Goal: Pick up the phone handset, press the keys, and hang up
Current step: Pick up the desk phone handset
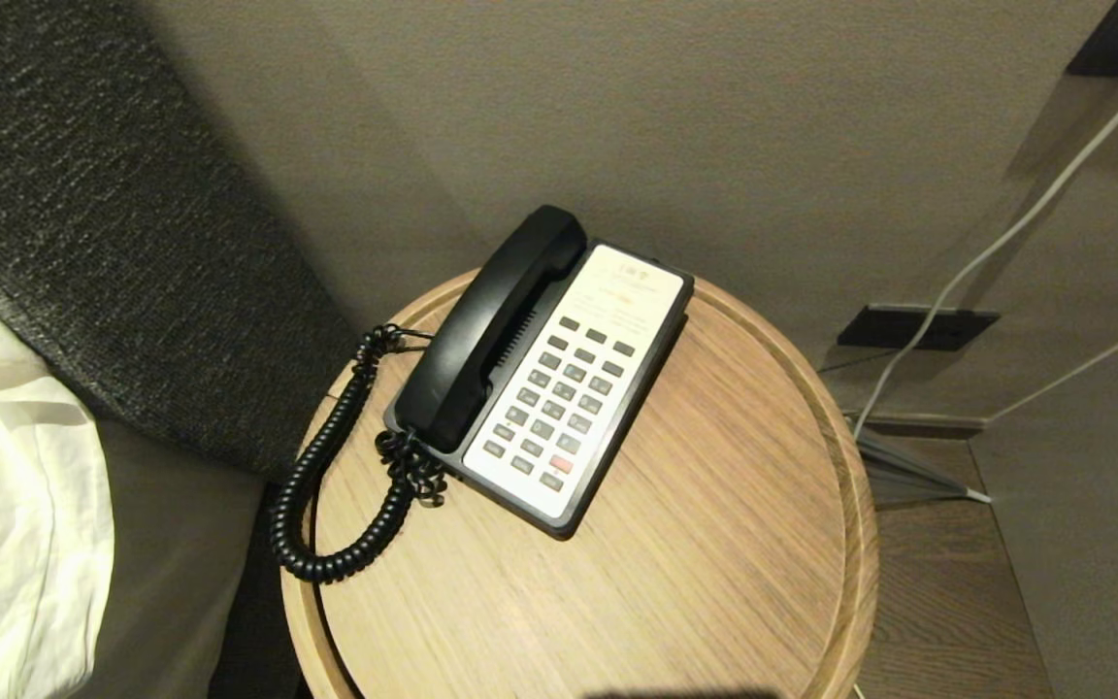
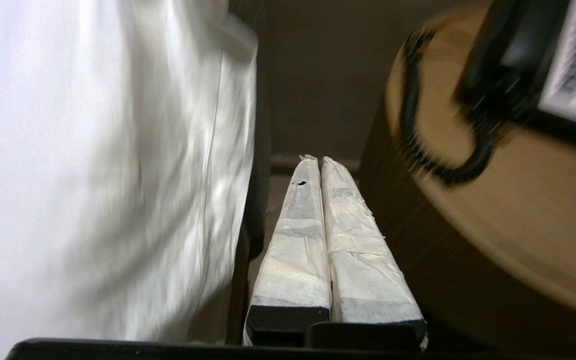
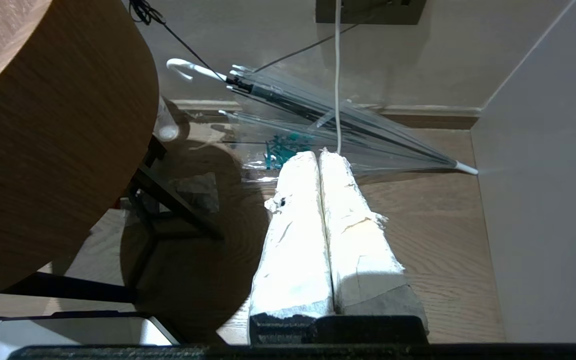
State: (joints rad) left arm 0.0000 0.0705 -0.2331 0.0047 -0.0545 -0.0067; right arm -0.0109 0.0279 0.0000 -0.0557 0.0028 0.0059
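Left tool (image 2: 320, 162) was closed and empty, low between the bed sheet (image 2: 93, 165) and the round surface (image 2: 543, 215). Phone handset (image 1: 491, 325) lay cradled above and beside it, keys (image 1: 559, 398) alongside. Right tool (image 3: 319, 156) closed over the floor.

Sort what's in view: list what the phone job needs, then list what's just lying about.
Needed for the job:
- phone handset, resting on the phone base
- keys
- left claw, shut, beside the round table

Just lying about:
- clear umbrella on the floor
- white cable
- white bedding
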